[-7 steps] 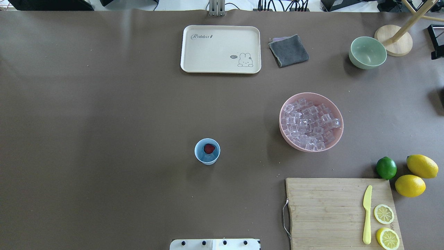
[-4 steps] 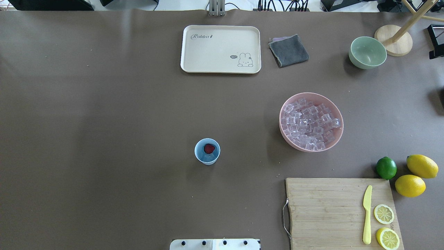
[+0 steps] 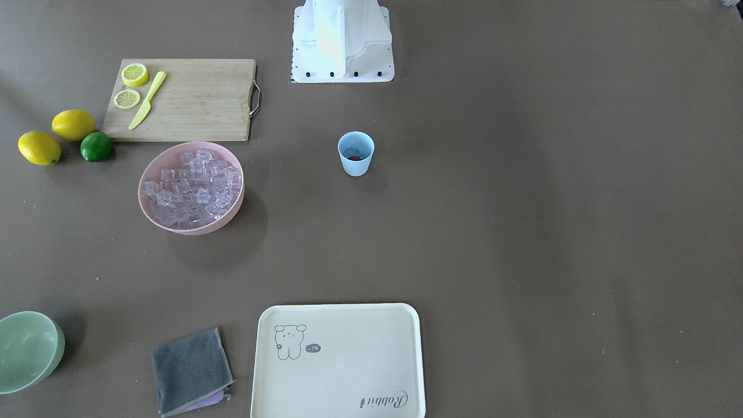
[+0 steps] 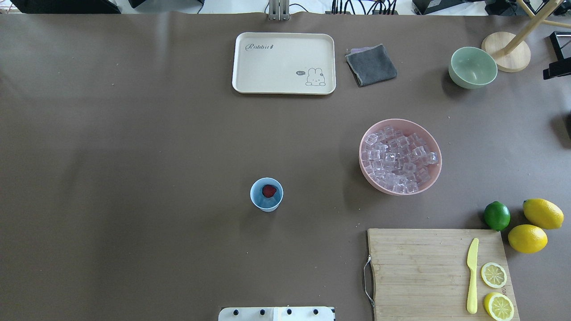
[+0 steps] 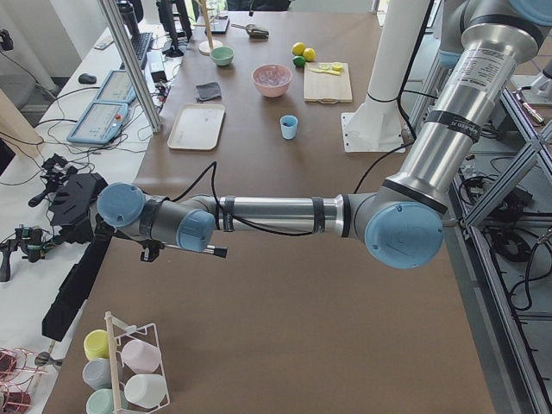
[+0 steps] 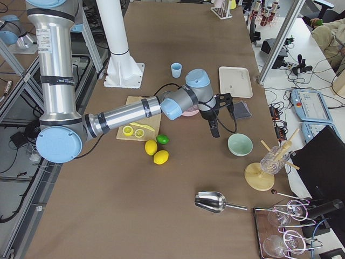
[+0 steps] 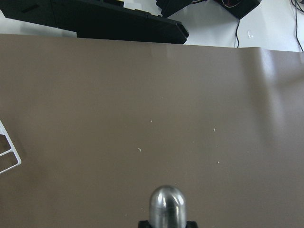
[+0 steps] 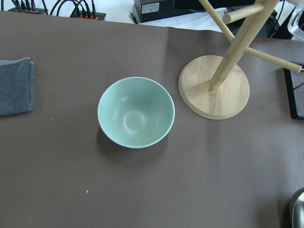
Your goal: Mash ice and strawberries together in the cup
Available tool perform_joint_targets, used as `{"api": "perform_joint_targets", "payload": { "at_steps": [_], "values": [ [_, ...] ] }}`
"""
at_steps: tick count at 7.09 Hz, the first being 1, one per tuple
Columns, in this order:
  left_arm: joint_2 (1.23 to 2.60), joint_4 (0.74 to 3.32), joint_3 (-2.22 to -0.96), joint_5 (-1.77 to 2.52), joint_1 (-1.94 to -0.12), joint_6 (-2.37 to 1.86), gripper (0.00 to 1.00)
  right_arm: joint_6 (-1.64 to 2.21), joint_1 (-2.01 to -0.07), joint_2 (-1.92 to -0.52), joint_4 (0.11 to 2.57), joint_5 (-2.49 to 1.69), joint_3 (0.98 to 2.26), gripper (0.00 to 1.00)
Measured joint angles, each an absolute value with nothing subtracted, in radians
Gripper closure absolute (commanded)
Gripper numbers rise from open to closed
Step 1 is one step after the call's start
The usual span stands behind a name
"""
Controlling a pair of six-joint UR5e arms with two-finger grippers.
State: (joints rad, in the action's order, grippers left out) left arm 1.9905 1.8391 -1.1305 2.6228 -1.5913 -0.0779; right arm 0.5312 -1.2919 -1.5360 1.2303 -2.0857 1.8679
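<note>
- The small light blue tapered plastic cup [image 3: 355, 165] stands upright on the brown bench [image 4: 134, 178], in front of the robot's base and about midway across. Its long axis is vertical and its mouth is open upward, so I judge a masher must come straight down into it.
- Inside the cup lies the tiny red strawberry [image 4: 269, 191], with what looks like a clear cube beside it. Most of the clear glassy ice cubes [image 4: 397, 160] are heaped in the wide pink plastic bowl [image 4: 361, 156], on the robot's right, well apart from the cup.
- The right end effector [image 6: 214, 127] hangs pointing down on the far right, past the pink bowl, and its wrist camera looks onto the pale green bowl [image 8: 136, 112]. From there the cup lies back toward the robot and off to its left. Its jaws are open.
- The left end effector [image 5: 73, 203] is out at the bench's far left end. The cup lies well away to its right. Its jaws are mostly closed. A rounded steel tip [image 7: 166, 205] shows at the bottom of the left wrist view and may be a tool it carries.
- The right end effector looks the nearer of the two to the cup.
- Both forearms are stretched low and nearly level from the elbow outward, away from the cup.
</note>
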Motion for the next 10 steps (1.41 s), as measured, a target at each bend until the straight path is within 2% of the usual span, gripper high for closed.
{"api": "perform_joint_targets", "payload": {
  "at_steps": [3, 10],
  "values": [
    [1.955, 1.808, -1.134, 2.554, -1.551, 0.056, 1.00, 0.531, -1.277, -1.533, 1.229, -2.086, 1.872, 0.00],
    [1.903, 1.775, -1.152, 2.478, -1.486, 0.080, 1.00, 0.529, -1.266, -1.539, 1.229, -2.091, 1.897, 0.00]
  ]
}}
